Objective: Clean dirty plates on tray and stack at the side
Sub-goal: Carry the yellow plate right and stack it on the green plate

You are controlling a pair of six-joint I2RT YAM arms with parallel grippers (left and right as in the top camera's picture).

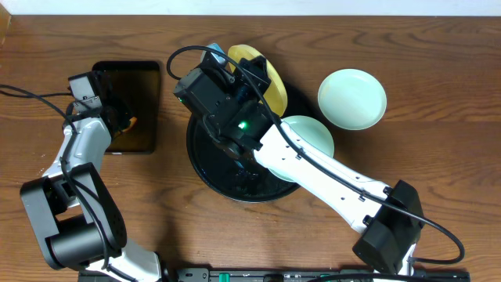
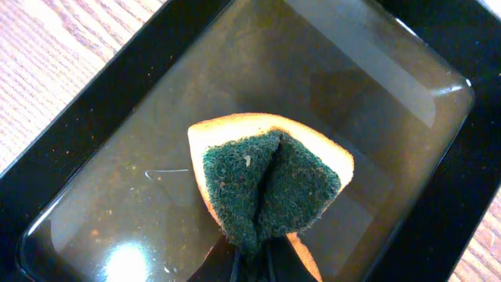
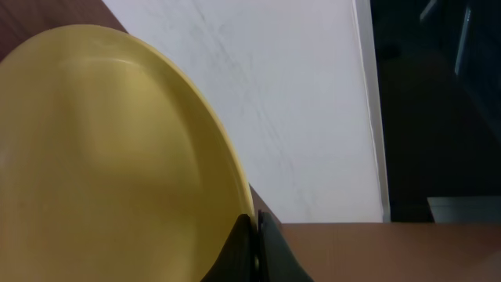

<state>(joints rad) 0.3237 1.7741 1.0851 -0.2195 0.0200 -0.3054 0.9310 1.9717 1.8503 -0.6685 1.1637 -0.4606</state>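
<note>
Sponge (image 2: 270,188): clenched in left jaws over small water tray (image 2: 94,102), at 9 o'clock | yellow plate (image 3: 117,157): rim grasped by right jaws, tilted above round tray (image 1: 210,168), 12 o'clock | step: probably wetting sponge | next: set yellow plate down on mint green plate at right

Three small round plates are in view: one pale yellow plate (image 1: 275,84), one mint green plate (image 1: 352,98) and a second mint green plate (image 1: 317,133). There are two trays, one large round black tray (image 1: 205,157) and one smaller rectangular black tray (image 1: 133,86). There is a single sponge (image 2: 270,184), orange with a dark green scouring face. Two robot arms work over one wooden surface (image 1: 438,117), each carrying one tool, the left tool (image 2: 250,262) and the right tool (image 3: 257,239).
</note>
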